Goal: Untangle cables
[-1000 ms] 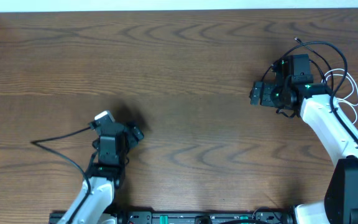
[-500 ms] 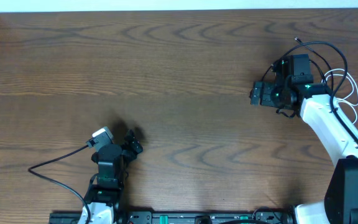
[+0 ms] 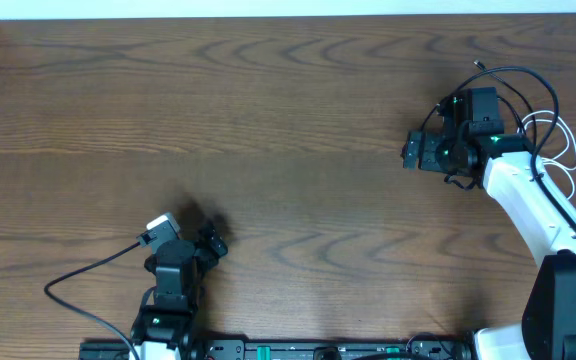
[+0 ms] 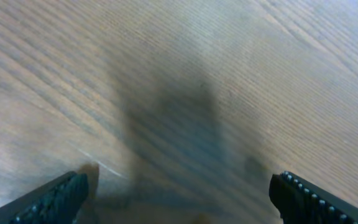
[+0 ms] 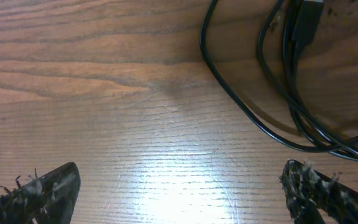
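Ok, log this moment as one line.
left claw open, empty | right claw open, empty, by black cable | white cable looped, untouched

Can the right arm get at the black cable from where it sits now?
Probably yes: the right gripper is open and empty, and the black cable lies flat on the table just ahead, off to one side, with nothing between them.

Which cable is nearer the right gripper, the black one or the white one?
The black cable, looping close by the right gripper; the white cable lies farther off, beyond the arm.
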Robot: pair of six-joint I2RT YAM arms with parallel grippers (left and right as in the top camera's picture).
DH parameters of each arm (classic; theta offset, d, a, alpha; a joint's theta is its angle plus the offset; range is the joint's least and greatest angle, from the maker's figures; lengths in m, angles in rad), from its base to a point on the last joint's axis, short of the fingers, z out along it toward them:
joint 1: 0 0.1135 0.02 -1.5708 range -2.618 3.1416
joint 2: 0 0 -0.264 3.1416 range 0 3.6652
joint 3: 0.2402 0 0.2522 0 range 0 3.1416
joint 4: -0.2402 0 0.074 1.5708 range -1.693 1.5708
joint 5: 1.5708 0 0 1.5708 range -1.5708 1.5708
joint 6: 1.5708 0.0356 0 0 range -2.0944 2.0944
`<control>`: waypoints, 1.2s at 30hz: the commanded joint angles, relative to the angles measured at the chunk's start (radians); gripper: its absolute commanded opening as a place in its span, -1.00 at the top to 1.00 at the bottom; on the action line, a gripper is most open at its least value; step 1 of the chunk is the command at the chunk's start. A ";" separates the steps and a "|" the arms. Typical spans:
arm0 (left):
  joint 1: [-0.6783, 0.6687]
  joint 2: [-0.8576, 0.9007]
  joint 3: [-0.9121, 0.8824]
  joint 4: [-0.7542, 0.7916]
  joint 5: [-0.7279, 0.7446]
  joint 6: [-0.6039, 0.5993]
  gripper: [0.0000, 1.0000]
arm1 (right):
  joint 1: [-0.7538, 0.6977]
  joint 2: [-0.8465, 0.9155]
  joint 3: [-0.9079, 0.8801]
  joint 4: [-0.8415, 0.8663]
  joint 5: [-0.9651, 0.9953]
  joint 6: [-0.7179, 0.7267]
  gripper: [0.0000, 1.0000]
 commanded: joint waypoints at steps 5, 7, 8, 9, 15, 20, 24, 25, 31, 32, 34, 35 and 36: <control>0.003 -0.203 -0.002 -0.088 0.043 0.141 -0.96 | 0.004 0.000 -0.003 -0.001 -0.005 0.002 -0.99; 0.003 -0.251 -0.002 -0.095 0.107 0.250 -0.95 | 0.004 0.000 -0.003 -0.001 -0.005 0.002 -0.99; 0.003 -0.266 -0.002 -0.097 0.129 0.286 -0.96 | 0.004 0.000 -0.003 0.000 -0.005 0.002 -0.98; 0.003 -0.282 -0.002 -0.097 0.144 0.316 -0.96 | 0.004 0.000 -0.003 -0.001 -0.005 0.002 -0.99; 0.003 -0.376 -0.002 -0.098 0.146 0.367 -0.96 | 0.004 0.000 -0.003 -0.001 -0.005 0.002 -0.99; 0.004 -0.510 -0.002 -0.098 0.145 0.423 -0.96 | 0.004 0.000 -0.003 -0.001 -0.005 0.002 -0.99; 0.009 -0.576 -0.002 -0.098 0.148 0.426 -0.96 | 0.004 0.000 -0.003 -0.001 -0.005 0.002 -0.98; 0.009 -0.591 -0.002 -0.098 0.148 0.426 -0.96 | 0.004 0.000 -0.003 -0.001 -0.005 0.002 -0.98; 0.010 -0.642 -0.002 -0.098 0.152 0.429 -0.96 | 0.004 0.000 -0.003 -0.001 -0.005 0.002 -0.99; 0.010 -0.642 -0.002 -0.098 0.154 0.429 -0.95 | 0.004 0.000 -0.003 -0.001 -0.005 0.002 -0.98; 0.010 -0.642 -0.002 -0.098 0.157 0.423 -0.96 | 0.004 0.000 -0.003 -0.001 -0.005 0.002 -0.98; 0.010 -0.642 -0.002 -0.097 0.156 0.422 -0.96 | 0.004 0.000 -0.003 -0.001 -0.005 0.002 -0.99; 0.010 -0.642 -0.002 -0.097 0.156 0.422 -0.96 | 0.004 0.000 -0.003 -0.001 -0.005 0.002 -0.98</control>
